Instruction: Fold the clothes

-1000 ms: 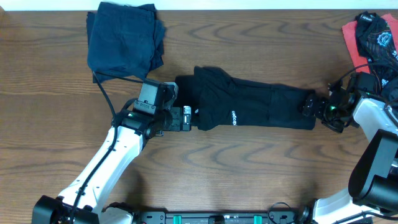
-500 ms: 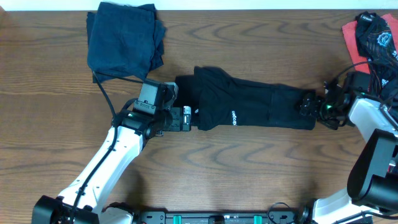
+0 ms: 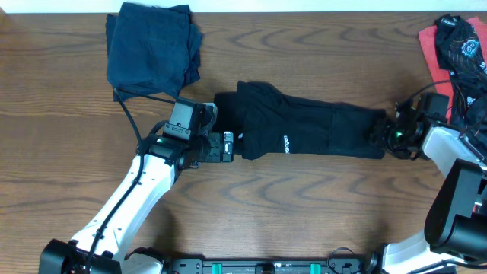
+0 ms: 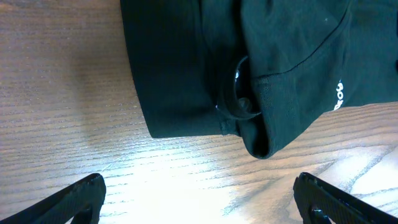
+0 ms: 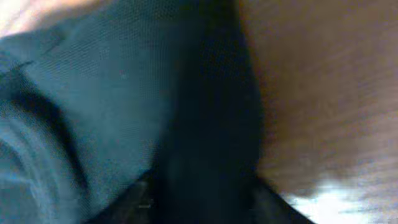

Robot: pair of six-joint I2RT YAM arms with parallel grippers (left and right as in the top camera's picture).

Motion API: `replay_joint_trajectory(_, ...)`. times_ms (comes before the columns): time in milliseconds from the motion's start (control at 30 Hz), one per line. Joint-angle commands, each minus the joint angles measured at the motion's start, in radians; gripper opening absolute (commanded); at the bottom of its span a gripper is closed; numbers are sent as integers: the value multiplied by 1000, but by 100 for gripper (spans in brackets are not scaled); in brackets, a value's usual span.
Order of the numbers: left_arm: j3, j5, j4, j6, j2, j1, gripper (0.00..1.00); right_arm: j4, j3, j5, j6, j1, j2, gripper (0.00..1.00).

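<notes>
I want both ends of the long black white-lettered fabric T-shirt [image 3: 304, 131] pinched before folding: left gripper [image 3: 227, 145] gapes wide beside its left end, right gripper [image 3: 380, 131] at its right end, jaws unreadable.

Small white lettering [image 3: 287, 144] sits on the black T-shirt [image 3: 327, 129], low on its front fold; from overhead it's too tiny to read; the left wrist view catches just its end, a few rounded white characters, illegible; the dark garment [image 3: 463, 44] in the counter's far corner carries a whitish print, nothing readable.
</notes>
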Motion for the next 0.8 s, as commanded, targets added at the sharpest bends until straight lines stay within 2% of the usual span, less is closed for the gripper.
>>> replay_joint_trajectory(0,4,10,-5,8,4,4,98,0,-15,-7,43,10,6,25)
replay_joint_trajectory(67,4,10,-5,8,4,4,98,3,-13,-5,50,9,6,5)
replay_joint_trajectory(100,4,10,-5,8,4,4,98,1,-10,-5,50,9,6,1)
replay_joint_trajectory(267,4,10,-16,8,4,4,98,-66,50,3,49,-19,5,1)
replay_joint_trajectory(367,4,10,-19,8,4,4,98,-169,127,45,26,-51,5,1)
replay_joint_trajectory(600,4,10,-19,9,4,4,98,-417,274,257,3,-70,5,1)
replay_joint_trajectory(767,4,10,-18,9,4,4,98,-462,295,276,8,-69,4,1)
